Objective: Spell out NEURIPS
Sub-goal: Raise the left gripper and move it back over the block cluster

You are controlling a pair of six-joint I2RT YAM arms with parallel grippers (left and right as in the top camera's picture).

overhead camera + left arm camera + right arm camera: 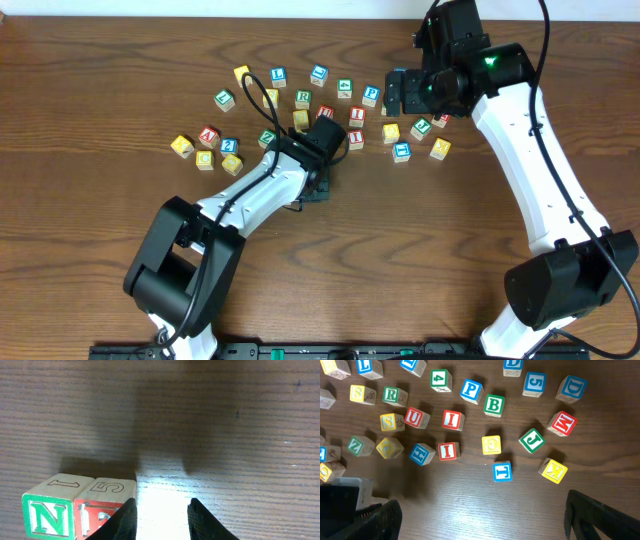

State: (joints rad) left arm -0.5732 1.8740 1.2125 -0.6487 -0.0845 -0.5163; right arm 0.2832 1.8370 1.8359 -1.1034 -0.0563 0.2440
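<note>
Two white-and-black arms with loose black cabling

The left arm [250,190] and the right arm [530,150] are built alike, with smooth white shells over the long links and bulky matt black joint housings [178,262] at the base ends and wrists. Thin black cables [547,35] loop free of the wrist sections. A small green light [490,62] glows on the right arm's black wrist housing. The left gripper [160,521] has two glossy black fingers [126,521] that taper to rounded tips. The right gripper [485,520] has broader, blunter black fingers [600,517] with a dull finish.
</note>
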